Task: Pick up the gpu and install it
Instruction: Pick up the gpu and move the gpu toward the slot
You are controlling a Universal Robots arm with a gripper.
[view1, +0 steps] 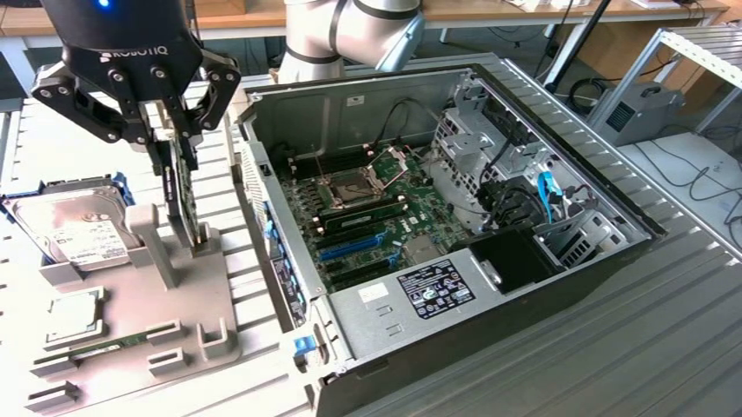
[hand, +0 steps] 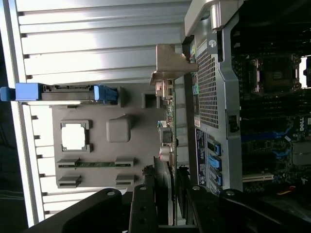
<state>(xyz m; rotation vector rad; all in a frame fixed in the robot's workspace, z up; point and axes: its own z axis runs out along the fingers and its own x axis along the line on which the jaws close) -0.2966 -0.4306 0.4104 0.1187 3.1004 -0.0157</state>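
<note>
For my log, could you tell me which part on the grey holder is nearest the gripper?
The gpu, the thin dark card on edge right under the gripper; the hard drive, processor and memory stick sit farther away.

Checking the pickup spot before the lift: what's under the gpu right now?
The gpu stands on edge in the grey holder, which lies on the ribbed white table. Its lower edge sinks between the holder's posts, so the contact there is covered.
</note>
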